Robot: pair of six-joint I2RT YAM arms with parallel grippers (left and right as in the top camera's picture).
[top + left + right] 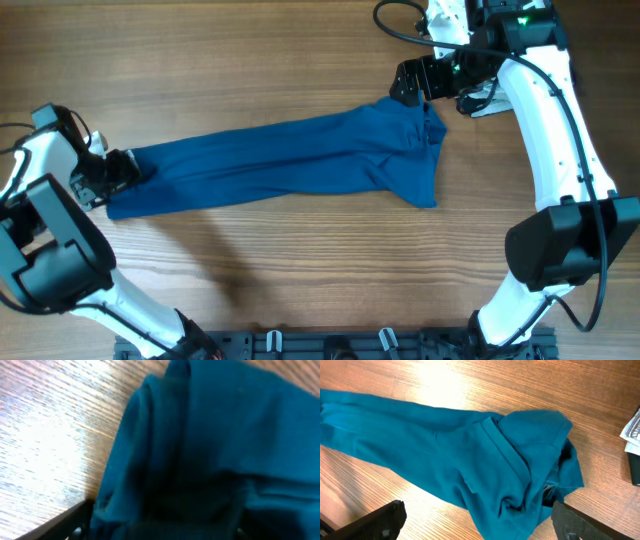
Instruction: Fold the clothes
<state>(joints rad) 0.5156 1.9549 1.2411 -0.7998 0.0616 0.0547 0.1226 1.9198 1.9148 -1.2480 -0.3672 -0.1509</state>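
Observation:
The clothes are one deep-blue garment (290, 155) lying stretched out in a long band across the wooden table, left to right. My left gripper (125, 172) is at its left end. In the left wrist view the blue fabric (210, 435) fills the middle and right of the frame and bunches between the spread fingers of the left gripper (162, 530), which looks open. My right gripper (418, 92) is over the garment's rumpled right end (470, 460). The right gripper's fingers (480, 525) are wide open, with the cloth lying below them.
A white black-striped cloth (632, 430) and a dark object (635, 467) lie just right of the garment's right end. The striped cloth also shows in the overhead view (482, 102). Bare wooden table (250, 60) lies behind and in front of the garment.

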